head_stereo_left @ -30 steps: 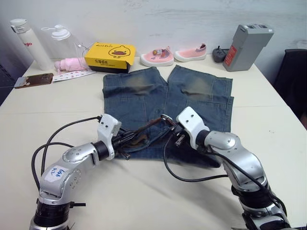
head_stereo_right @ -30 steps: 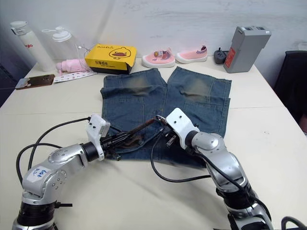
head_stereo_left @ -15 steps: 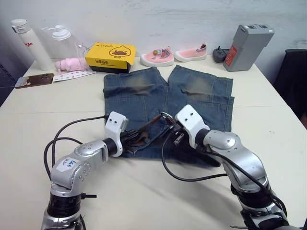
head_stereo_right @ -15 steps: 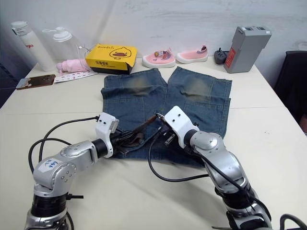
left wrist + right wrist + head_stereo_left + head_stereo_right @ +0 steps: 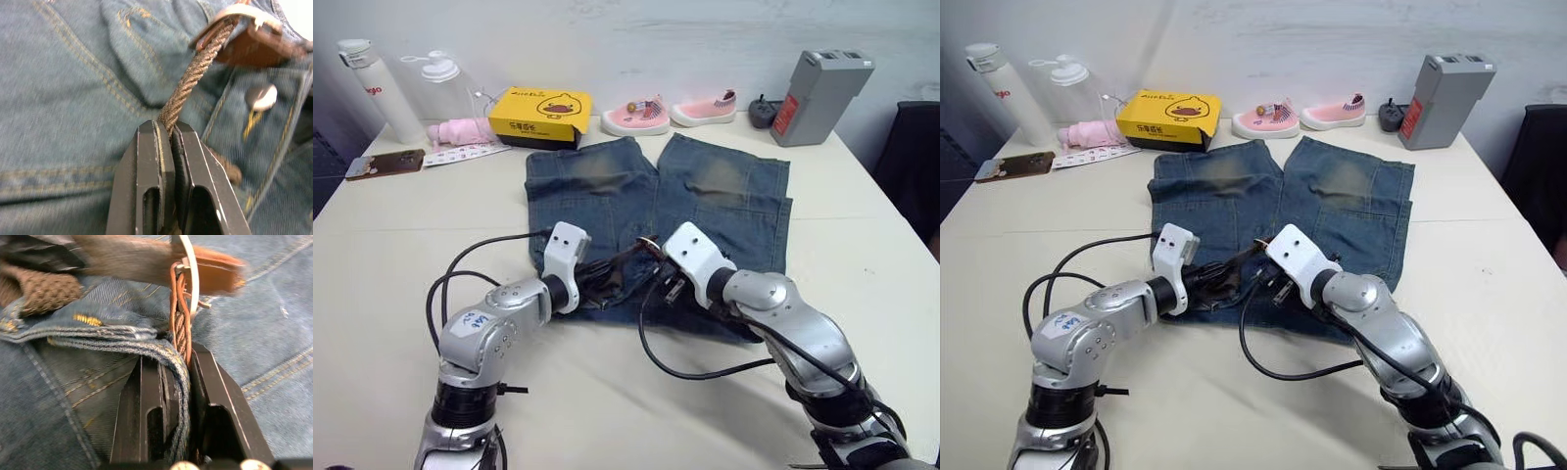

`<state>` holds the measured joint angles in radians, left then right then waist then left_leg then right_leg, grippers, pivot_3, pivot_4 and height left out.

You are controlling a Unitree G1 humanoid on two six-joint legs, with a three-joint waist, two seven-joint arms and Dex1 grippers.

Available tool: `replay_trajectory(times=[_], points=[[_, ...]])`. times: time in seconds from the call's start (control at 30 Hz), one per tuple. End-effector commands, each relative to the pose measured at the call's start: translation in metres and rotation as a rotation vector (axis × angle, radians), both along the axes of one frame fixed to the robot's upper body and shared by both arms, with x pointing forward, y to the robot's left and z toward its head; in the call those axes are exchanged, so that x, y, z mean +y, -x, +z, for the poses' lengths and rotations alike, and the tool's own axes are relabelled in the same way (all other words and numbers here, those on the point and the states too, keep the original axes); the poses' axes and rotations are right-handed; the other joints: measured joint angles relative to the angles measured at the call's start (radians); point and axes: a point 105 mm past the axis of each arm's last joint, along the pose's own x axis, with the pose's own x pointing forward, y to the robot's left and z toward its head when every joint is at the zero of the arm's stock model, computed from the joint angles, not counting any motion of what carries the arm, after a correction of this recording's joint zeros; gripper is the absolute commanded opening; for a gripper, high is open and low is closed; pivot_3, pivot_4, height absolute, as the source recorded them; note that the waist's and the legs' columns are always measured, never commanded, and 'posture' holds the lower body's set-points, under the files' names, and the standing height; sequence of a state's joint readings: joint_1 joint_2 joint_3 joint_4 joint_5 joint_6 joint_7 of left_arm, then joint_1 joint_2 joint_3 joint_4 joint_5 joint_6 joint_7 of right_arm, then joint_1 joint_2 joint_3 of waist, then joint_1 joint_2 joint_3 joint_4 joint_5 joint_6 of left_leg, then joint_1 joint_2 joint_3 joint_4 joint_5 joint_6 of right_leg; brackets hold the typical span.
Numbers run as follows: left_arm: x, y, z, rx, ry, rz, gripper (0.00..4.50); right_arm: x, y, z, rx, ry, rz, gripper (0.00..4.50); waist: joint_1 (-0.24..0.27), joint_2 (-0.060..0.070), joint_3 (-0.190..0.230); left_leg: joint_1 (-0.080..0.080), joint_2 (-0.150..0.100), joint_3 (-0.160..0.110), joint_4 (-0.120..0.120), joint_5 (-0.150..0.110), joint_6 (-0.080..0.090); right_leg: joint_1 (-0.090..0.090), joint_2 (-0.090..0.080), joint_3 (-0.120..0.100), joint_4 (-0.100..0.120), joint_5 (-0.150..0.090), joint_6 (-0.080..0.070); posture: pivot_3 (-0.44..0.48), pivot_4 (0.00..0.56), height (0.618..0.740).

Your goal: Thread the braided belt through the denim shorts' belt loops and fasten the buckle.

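The denim shorts (image 5: pixel 724 186) lie flat mid-table, legs pointing away and waistband nearest me. The braided belt (image 5: pixel 193 73) runs along the waistband's left half. My left gripper (image 5: pixel 166 125) is shut on the belt's woven strap a short way from the buckle (image 5: pixel 247 12). To its right, my right gripper (image 5: pixel 168 355) is shut just below the silver buckle (image 5: pixel 188 264), pinching the belt's strands (image 5: pixel 180 328) together with a folded denim edge. In the left eye view both grippers are over the waistband, left gripper (image 5: pixel 602 277) and right gripper (image 5: pixel 661 276) several centimetres apart, with a stretch of belt between them. The belt loops are hidden.
Along the table's far edge stand two bottles (image 5: pixel 372 88), a pink cloth (image 5: pixel 460 130), a yellow box (image 5: pixel 538 113), two pink shoes (image 5: pixel 634 117) and a grey box (image 5: pixel 818 93). A phone (image 5: pixel 382 164) lies far left. A dark chair (image 5: pixel 913 166) stands at the right.
My left gripper has slid rightward along the waistband, still holding the strap, narrowing the gap to the right gripper. The right gripper shifted slightly left.
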<state>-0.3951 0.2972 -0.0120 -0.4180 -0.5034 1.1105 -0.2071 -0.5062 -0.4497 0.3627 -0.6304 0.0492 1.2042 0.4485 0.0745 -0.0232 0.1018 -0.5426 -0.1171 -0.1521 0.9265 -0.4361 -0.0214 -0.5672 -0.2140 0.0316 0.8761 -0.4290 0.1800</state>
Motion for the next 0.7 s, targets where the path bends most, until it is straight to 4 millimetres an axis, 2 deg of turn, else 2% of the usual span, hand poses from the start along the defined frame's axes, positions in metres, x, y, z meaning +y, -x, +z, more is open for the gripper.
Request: replay_trajectory(times=[0.03, 0.17, 0.3, 0.33, 0.37, 0.4, 0.47, 0.5, 0.53, 0.57, 0.6, 0.7], points=[[-0.033, 0.006, 0.009, -0.053, -0.01, -0.147, 0.0, 0.019, 0.01, 0.007, -0.04, 0.023, 0.118, 0.01, -0.001, 0.0, 0.0, 0.0, 0.0, 0.0, 0.0, 0.0, 0.0, 0.0, 0.0, 0.0, 0.0, 0.0, 0.0, 0.0, 0.15, 0.624], [-0.041, 0.002, 0.01, -0.06, -0.005, -0.174, 0.0, 0.023, 0.011, 0.004, -0.039, 0.067, 0.17, 0.01, -0.018, 0.0, 0.0, 0.0, 0.0, 0.0, -0.001, 0.0, 0.0, 0.0, -0.001, -0.001, 0.0, 0.0, 0.0, 0.0, 0.15, 0.624], [-0.038, 0.0, 0.008, -0.081, -0.033, -0.184, 0.0, 0.015, 0.018, 0.004, -0.052, 0.111, 0.223, 0.01, -0.025, 0.0, 0.0, 0.0, 0.0, 0.0, -0.001, 0.0, 0.0, 0.0, -0.002, -0.001, 0.0, 0.0, 0.0, 0.0, 0.15, 0.624], [-0.036, 0.001, 0.007, -0.085, -0.043, -0.189, 0.0, 0.012, 0.023, 0.007, -0.055, 0.114, 0.258, 1.04, -0.025, 0.0, 0.0, 0.0, 0.0, 0.0, -0.001, 0.0, 0.0, 0.0, -0.002, -0.001, -0.001, 0.0, 0.001, 0.0, 0.15, 0.624], [-0.036, 0.001, 0.006, -0.087, -0.05, -0.192, 0.0, 0.01, 0.026, 0.008, -0.057, 0.116, 0.284, 1.33, -0.023, 0.0, 0.0, 0.0, 0.0, 0.0, -0.001, 0.0, 0.0, 0.0, -0.002, -0.001, -0.001, 0.0, 0.001, 0.0, 0.15, 0.624], [-0.035, 0.003, 0.004, -0.088, -0.06, -0.199, 0.0, 0.006, 0.029, 0.013, -0.061, 0.108, 0.303, 1.85, -0.023, 0.0, 0.0, 0.0, 0.0, 0.0, -0.001, 0.0, 0.0, 0.0, -0.002, -0.001, -0.001, 0.0, 0.001, 0.0, 0.15, 0.624], [-0.032, 0.005, 0.002, -0.092, -0.073, -0.208, 0.0, 0.0, 0.032, 0.021, -0.069, 0.093, 0.321, 2.39, -0.023, 0.0, 0.0, 0.0, 0.0, 0.0, -0.001, 0.0, 0.0, 0.0, -0.002, -0.001, -0.003, 0.0, 0.001, 0.0, 0.15, 0.624], [-0.03, 0.006, 0.001, -0.097, -0.087, -0.212, 0.0, -0.006, 0.033, 0.027, -0.077, 0.094, 0.338, 2.98, -0.023, 0.0, 0.0, -0.001, 0.0, 0.0, -0.001, 0.0, 0.001, 0.001, -0.002, -0.001, -0.004, 0.001, 0.001, 0.0, 0.15, 0.624], [-0.029, 0.007, 0.0, -0.101, -0.096, -0.214, 0.0, -0.009, 0.034, 0.03, -0.083, 0.097, 0.351, 3.3, -0.023, 0.0, 0.0, -0.001, 0.0, 0.001, -0.001, 0.0, 0.001, 0.001, -0.002, -0.001, -0.004, 0.001, 0.001, 0.0, 0.15, 0.624], [-0.026, 0.007, 0.0, -0.112, -0.109, -0.22, 0.0, -0.015, 0.03, 0.038, -0.096, 0.099, 0.353, 3.92, -0.023, 0.0, 0.0, -0.001, 0.0, 0.001, -0.001, 0.0, 0.001, 0.001, -0.002, -0.001, -0.004, 0.001, 0.002, 0.0, 0.15, 0.624], [-0.024, 0.007, 0.0, -0.121, -0.125, -0.225, 0.0, -0.021, 0.025, 0.045, -0.115, 0.103, 0.347, 4.06, -0.023, 0.0, 0.0, -0.001, 0.0, 0.001, -0.001, 0.0, 0.001, 0.001, -0.002, -0.001, -0.004, 0.001, 0.002, 0.0, 0.15, 0.624], [-0.023, 0.009, 0.0, -0.148, -0.157, -0.249, 0.0, -0.031, 0.007, 0.064, -0.236, 0.155, 0.331, 4.06, -0.023, 0.0, 0.0, 0.0, 0.0, 0.001, -0.001, 0.0, 0.001, 0.001, -0.003, -0.001, -0.005, 0.001, 0.002, 0.0, 0.15, 0.624]])
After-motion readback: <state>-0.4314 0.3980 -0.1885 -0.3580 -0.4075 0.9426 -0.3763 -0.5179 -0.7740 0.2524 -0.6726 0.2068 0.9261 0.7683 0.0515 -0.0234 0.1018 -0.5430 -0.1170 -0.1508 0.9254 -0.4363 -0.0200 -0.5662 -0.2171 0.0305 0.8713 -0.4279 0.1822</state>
